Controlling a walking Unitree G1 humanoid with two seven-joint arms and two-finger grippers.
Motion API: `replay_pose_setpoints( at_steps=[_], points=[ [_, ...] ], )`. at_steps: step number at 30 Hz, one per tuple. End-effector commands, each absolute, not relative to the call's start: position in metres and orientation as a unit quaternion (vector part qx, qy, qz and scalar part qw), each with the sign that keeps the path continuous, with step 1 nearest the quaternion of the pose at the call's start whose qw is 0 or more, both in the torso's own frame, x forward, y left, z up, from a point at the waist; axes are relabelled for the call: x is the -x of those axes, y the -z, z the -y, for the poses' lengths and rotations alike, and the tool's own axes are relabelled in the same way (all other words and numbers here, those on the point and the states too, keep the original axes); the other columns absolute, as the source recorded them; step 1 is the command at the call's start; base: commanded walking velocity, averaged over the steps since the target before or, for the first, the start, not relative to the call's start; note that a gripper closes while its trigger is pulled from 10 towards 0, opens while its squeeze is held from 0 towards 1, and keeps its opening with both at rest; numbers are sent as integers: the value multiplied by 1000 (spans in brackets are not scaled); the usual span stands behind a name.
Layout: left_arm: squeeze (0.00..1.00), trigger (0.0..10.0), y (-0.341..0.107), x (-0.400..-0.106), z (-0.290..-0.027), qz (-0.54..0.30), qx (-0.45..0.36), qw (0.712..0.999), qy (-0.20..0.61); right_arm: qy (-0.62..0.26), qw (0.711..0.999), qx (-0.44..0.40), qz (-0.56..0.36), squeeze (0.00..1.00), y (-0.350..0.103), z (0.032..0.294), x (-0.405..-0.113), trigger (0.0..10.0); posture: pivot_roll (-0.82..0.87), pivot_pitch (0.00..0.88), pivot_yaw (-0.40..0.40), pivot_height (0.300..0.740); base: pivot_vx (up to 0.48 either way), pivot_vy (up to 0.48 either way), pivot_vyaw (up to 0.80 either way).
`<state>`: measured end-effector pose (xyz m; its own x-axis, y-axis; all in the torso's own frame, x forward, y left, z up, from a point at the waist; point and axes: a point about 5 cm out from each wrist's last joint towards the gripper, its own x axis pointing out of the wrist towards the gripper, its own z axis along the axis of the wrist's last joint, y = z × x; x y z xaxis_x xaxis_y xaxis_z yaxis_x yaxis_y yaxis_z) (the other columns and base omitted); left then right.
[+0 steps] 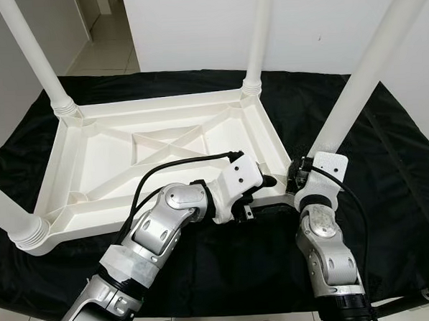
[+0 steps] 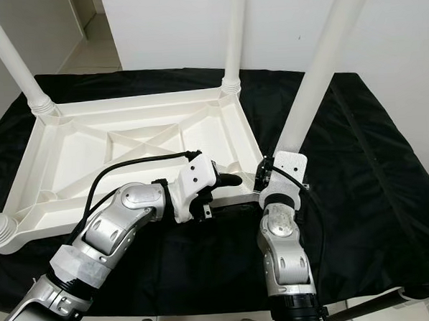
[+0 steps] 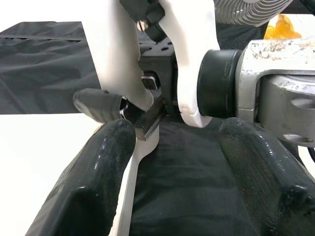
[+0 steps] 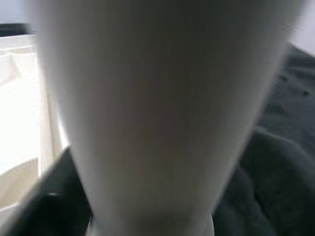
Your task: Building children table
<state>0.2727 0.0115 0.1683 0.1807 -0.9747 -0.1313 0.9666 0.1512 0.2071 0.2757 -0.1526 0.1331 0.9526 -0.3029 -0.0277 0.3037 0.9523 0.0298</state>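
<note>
A white plastic children's table (image 1: 99, 148) lies upside down on a black cloth. Three of its legs stand up: far left (image 1: 36, 55), far right (image 1: 258, 36) and near left (image 1: 9, 214). At the near right corner a fourth white leg (image 1: 355, 88) rises at a slant. My right gripper (image 1: 299, 176) is shut around the base of this leg, which looms large and blurred (image 4: 157, 108) in the right wrist view. My left gripper (image 1: 263, 187) is open at the same corner. It straddles the table's thin rim (image 3: 133, 182), which lies against one finger (image 3: 98, 172).
The black cloth (image 1: 389, 194) covers the low surface under the table, with bare cloth on the right and along the near edge. A white wall stands behind, and a tiled doorway (image 1: 107, 37) opens at the far left.
</note>
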Motion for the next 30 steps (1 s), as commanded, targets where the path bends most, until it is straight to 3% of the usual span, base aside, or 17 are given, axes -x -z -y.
replay_pose_setpoints(
  at_steps=[1,9,10,14,27,28,29,30],
  points=[
    [0,10000,-167,-269,-11,16,-129,749,650,127,991,-45,-24,1000,-127,142,-272,10000,-55,0,1,740,0,0,0],
    [0,10000,-168,-269,-10,17,-129,748,651,48,998,-13,-23,1000,-126,155,-268,10000,-59,0,2,740,0,0,0],
    [0,10000,-168,-269,-10,17,-129,747,652,19,999,1,-27,0,-125,158,-268,10000,-61,0,4,740,0,0,0],
    [0,10000,-168,-269,-9,16,-129,746,653,-56,997,49,-7,0,-131,169,-270,10000,-62,0,8,740,0,0,0],
    [0,10000,-169,-271,-9,17,-129,748,651,-160,983,89,-2,0,-137,176,-283,10000,-58,0,11,740,0,0,0],
    [0,10000,-169,-271,-9,17,-129,749,650,-168,982,90,-6,0,-136,176,-284,7373,-58,0,11,740,0,0,0],
    [0,10000,-170,-271,-10,18,-129,750,648,-181,979,89,-17,0,-131,176,-283,1961,-49,0,9,740,0,0,0],
    [0,10000,-170,-271,-10,18,-129,750,648,-181,979,89,-17,0,-131,176,-283,1961,-49,0,9,740,0,0,0]
  ],
)
